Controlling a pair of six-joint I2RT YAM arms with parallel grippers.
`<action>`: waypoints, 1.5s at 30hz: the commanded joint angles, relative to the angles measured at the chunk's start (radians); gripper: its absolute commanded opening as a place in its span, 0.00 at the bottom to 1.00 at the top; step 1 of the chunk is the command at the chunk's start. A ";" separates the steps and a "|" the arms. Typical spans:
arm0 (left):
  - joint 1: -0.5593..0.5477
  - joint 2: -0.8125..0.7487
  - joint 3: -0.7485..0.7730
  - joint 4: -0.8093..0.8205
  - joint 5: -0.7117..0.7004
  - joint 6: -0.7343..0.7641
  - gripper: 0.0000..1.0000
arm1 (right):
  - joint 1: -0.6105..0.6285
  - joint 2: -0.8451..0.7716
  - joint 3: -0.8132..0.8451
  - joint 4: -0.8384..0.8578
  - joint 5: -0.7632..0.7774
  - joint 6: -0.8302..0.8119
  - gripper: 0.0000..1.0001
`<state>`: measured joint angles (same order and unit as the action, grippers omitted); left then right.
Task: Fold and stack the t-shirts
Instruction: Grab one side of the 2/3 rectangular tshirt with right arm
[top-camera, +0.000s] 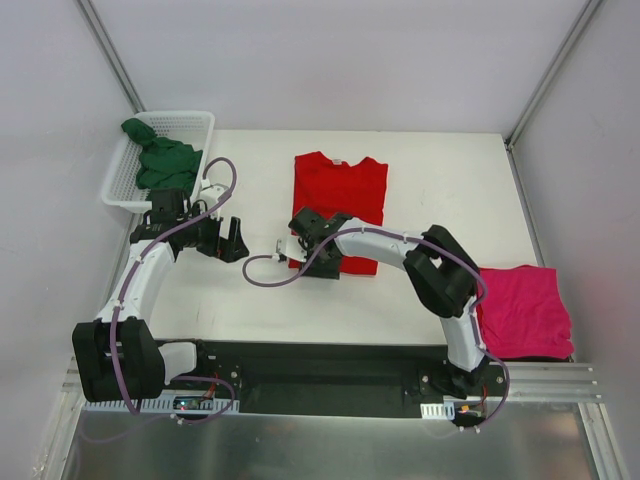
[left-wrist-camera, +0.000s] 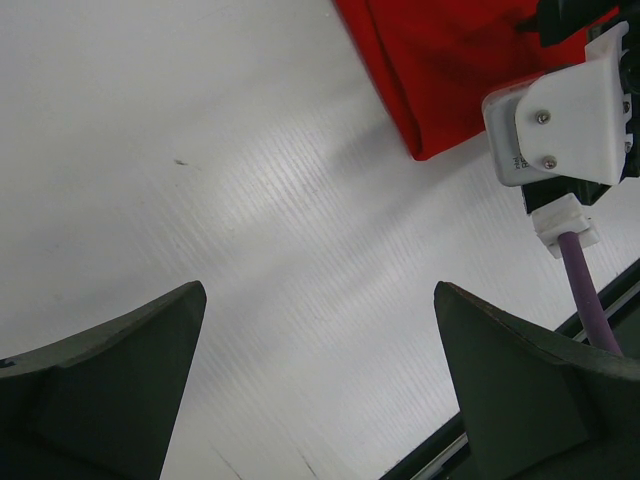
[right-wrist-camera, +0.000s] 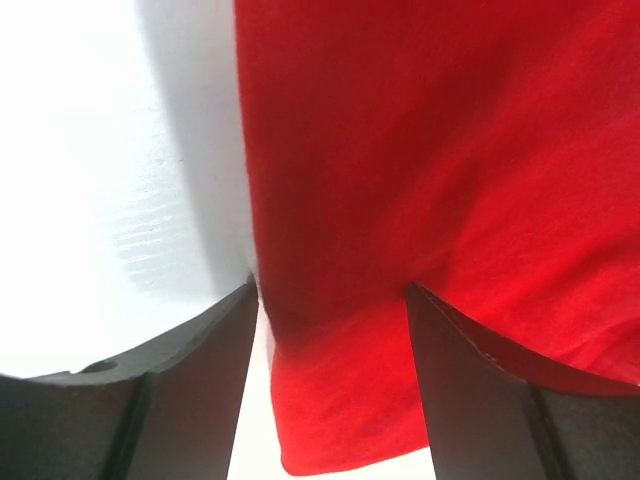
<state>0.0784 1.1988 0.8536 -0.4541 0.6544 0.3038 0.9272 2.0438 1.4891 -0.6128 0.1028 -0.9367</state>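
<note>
Red tee lies flat mid-table; its near hem, just in from the left corner, sits between the right gripper's jaws, which stand apart; from above that corner peeks out left of the gripper; left gripper hangs wide open over bare table just beside; pink tee lies folded at the right edge; green tee is bunched in the basket, far left.

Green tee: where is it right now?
Top view, far left: the dark green tee lies bunched inside the white mesh basket, just beyond the left tool, well left of the red tee.
</note>
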 joint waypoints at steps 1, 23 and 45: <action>0.000 0.005 0.012 -0.005 0.040 0.015 0.99 | 0.002 0.024 0.039 0.012 0.032 -0.017 0.64; 0.000 0.028 0.036 0.000 0.019 0.020 0.99 | 0.032 -0.049 -0.030 -0.120 -0.067 0.015 0.01; -0.009 0.131 0.150 0.023 0.005 0.011 0.99 | 0.214 -0.335 -0.125 -0.287 -0.198 0.122 0.01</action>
<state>0.0780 1.3350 0.9668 -0.4408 0.6464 0.3038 1.1362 1.7779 1.3293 -0.8230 -0.0753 -0.8131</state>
